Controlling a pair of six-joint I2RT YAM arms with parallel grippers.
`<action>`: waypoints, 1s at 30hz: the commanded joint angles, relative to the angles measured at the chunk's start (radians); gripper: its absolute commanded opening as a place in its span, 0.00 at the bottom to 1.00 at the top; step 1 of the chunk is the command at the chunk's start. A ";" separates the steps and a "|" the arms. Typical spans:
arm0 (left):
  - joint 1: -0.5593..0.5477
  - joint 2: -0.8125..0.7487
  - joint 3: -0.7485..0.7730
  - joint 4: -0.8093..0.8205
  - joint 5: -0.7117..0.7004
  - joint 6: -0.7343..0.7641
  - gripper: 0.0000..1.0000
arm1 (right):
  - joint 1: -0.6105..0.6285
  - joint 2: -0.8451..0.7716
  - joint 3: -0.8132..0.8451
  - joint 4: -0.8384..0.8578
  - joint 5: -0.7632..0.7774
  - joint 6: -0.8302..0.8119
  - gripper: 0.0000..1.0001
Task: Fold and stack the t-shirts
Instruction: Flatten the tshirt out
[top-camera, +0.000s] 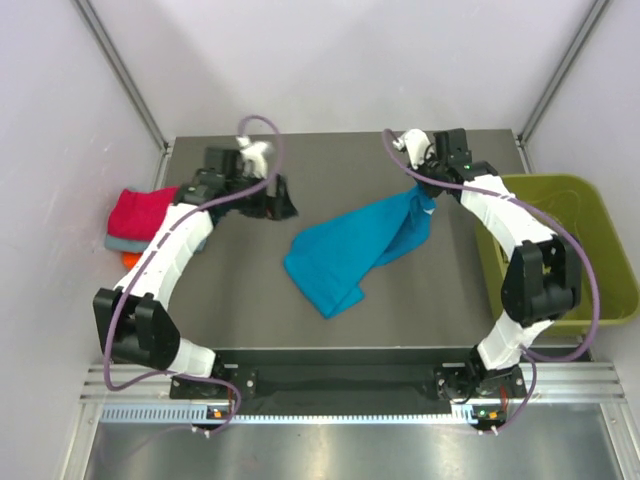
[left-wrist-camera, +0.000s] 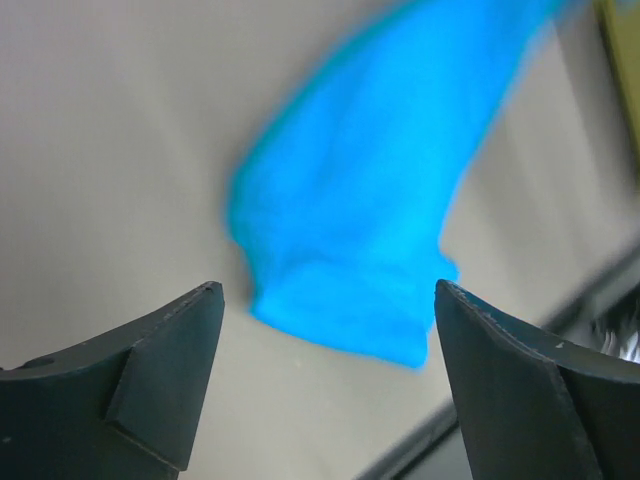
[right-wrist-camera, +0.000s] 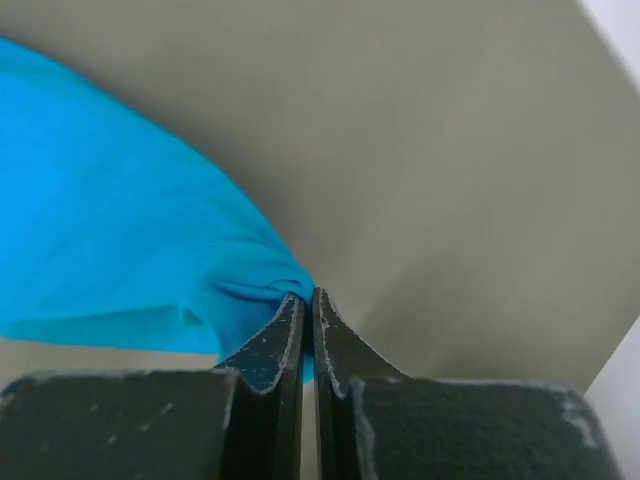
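Spreading stage: right end effector (right-wrist-camera: 308, 296) clenches the rumpled teal-blue cloth t-shirt (top-camera: 340, 255); released left end effector (left-wrist-camera: 328, 292) should next grasp another corner.

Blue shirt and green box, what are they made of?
The blue shirt looks like soft, matte cloth, maybe cotton: it droops and bunches into wrinkles where the right tool pinches it. The green box looks like hard plastic: its smooth, even-colored walls stand stiff and straight.

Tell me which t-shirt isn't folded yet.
The teal-blue t-shirt, lying loose, pinched by the right hand; the magenta-red, grey and orange ones sit stacked left.
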 joint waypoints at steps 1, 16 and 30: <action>-0.159 -0.022 0.010 -0.137 -0.010 0.178 0.91 | -0.045 0.012 0.056 0.121 0.013 0.051 0.00; -0.512 0.185 -0.102 -0.240 -0.191 0.331 0.89 | -0.043 0.110 0.185 0.146 -0.027 0.120 0.00; -0.632 0.478 0.031 -0.232 -0.214 0.265 0.84 | -0.040 0.084 0.132 0.158 -0.034 0.112 0.00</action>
